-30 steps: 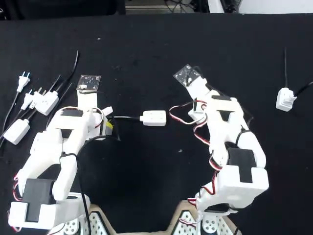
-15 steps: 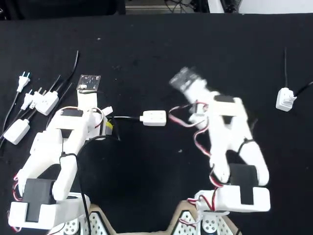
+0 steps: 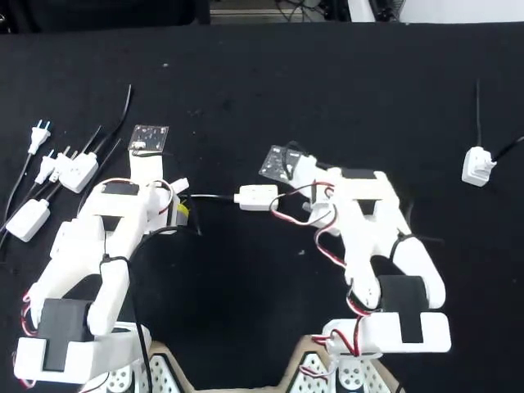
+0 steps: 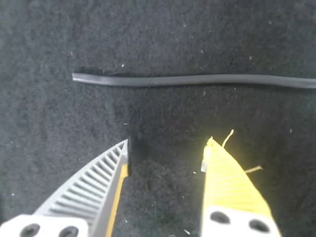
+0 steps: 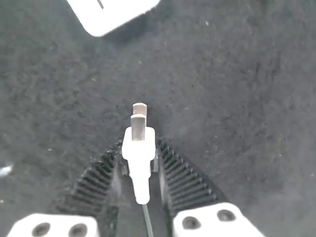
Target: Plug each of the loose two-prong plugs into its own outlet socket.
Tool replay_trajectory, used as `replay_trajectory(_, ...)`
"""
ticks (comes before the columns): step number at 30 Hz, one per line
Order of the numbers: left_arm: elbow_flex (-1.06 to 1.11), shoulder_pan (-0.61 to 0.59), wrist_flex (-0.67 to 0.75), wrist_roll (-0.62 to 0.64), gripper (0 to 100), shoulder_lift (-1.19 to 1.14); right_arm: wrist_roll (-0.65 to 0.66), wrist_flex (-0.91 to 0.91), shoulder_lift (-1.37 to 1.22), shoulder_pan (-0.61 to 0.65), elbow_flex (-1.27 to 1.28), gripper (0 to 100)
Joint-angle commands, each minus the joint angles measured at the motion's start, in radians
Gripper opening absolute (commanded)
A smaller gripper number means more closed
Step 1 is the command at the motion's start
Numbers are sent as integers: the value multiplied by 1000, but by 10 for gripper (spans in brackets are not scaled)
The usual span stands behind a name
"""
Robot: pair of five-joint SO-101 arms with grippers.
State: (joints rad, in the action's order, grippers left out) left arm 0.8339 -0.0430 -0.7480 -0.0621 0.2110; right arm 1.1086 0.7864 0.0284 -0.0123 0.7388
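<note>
My right gripper (image 5: 139,158) is shut on a white two-prong plug (image 5: 139,143), prongs pointing away from the wrist toward a white outlet socket (image 5: 109,12). In the high view that socket (image 3: 255,196) lies at the table's middle on a black cord, just left of the right arm's head (image 3: 286,166). My left gripper (image 4: 165,153) stands open over bare black cloth, with a black cord (image 4: 192,80) lying across just beyond its fingertips. In the high view the left arm (image 3: 135,196) sits left of the socket. Loose white plugs and sockets (image 3: 61,168) lie at far left.
Another white socket with a plug and cord (image 3: 476,166) lies at the far right. A lone plug (image 3: 38,133) and a white socket block (image 3: 28,219) lie at the left edge. The table (image 3: 246,74) is covered in black cloth.
The right arm has swung left, bringing its head from right of centre to just beside the middle socket. The left arm has kept still.
</note>
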Motion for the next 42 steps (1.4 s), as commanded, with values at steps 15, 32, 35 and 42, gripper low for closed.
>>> replay_trajectory(15,-12,-10,14,5,249,35,0,21,61,-68,-1,8)
replay_trajectory(32,-13,-10,14,5,249,35,-373,49,588,250,142,11)
replay_trajectory(35,-8,-10,14,11,249,44,-454,-72,567,353,200,11)
replay_trajectory(42,-8,-10,14,48,249,46,-609,-83,363,534,61,11)
